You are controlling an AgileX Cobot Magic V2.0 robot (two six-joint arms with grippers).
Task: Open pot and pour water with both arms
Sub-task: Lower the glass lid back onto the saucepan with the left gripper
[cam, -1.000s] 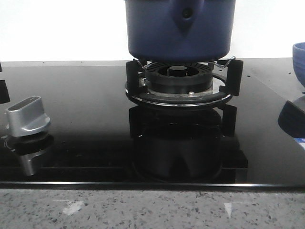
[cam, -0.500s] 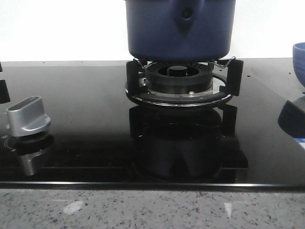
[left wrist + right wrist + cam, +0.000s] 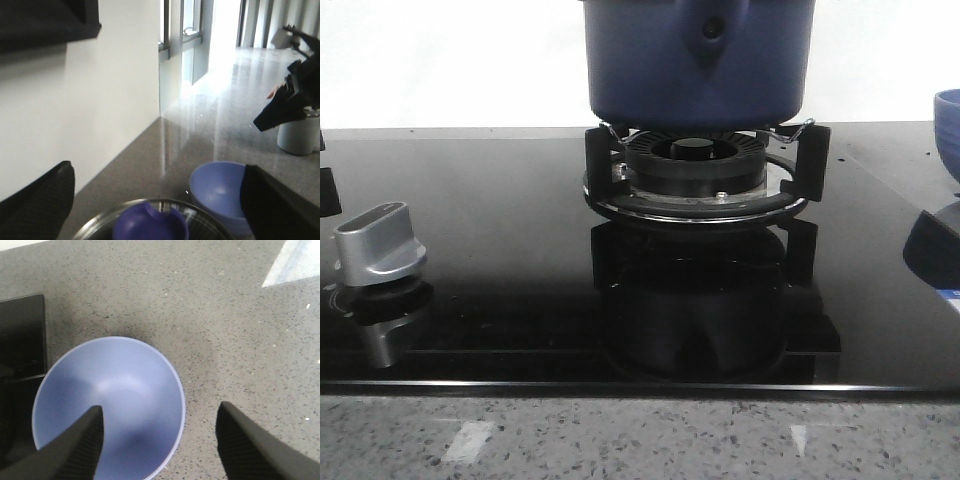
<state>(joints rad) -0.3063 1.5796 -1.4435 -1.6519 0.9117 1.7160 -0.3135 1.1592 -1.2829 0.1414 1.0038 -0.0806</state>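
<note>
The dark blue pot stands on the gas burner at the middle back of the black hob; its top is cut off in the front view. A glass lid with a blue knob shows in the left wrist view. My left gripper hangs open just above that knob, one finger on each side, touching nothing. Wide open as well, my right gripper hovers over the rim of the light blue bowl, which stands on the stone counter. Neither gripper shows in the front view.
A silver control knob sits at the hob's front left. The light blue bowl is off the hob's right edge, close beside the pot. A white cup is farther along the counter.
</note>
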